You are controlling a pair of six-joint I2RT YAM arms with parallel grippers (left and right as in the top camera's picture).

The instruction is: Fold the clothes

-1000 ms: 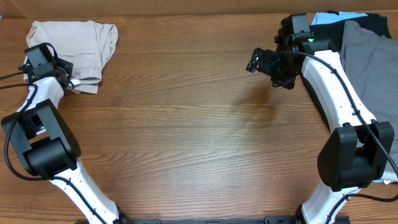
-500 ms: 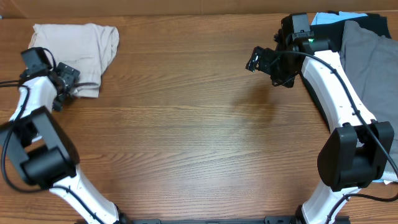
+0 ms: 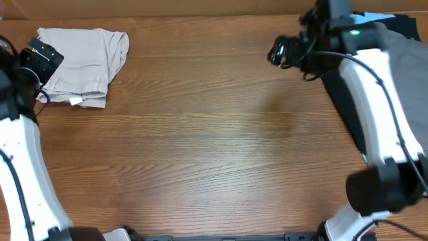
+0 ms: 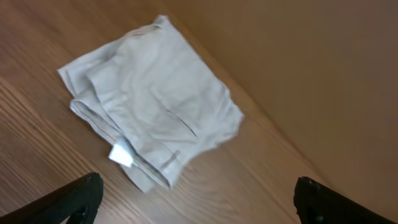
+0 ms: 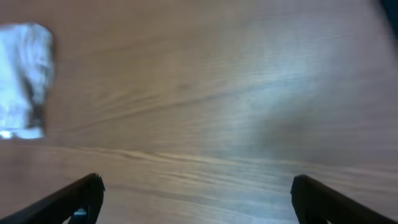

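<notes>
The clothes (image 3: 83, 57) are beige shorts lying folded in a compact stack at the table's far left corner. In the left wrist view the clothes (image 4: 155, 99) show a small white label at the near edge. My left gripper (image 4: 199, 199) is open and raised, just left of the stack, with nothing between its fingers. In the overhead view the left gripper (image 3: 32, 73) is clear of the cloth. My right gripper (image 5: 196, 199) is open and empty over bare wood at the far right (image 3: 284, 52). The clothes (image 5: 22, 81) appear blurred at that view's left edge.
A grey garment (image 3: 401, 60) lies at the far right under the right arm, with a black garment (image 3: 398, 23) and a light blue item (image 3: 371, 17) behind it. A brown wall (image 4: 311, 62) runs along the table's back edge behind the stack.
My left gripper opened, let go of the shorts' near edge and drew back left and upward. The right arm lifted and shifted slightly toward the back.
</notes>
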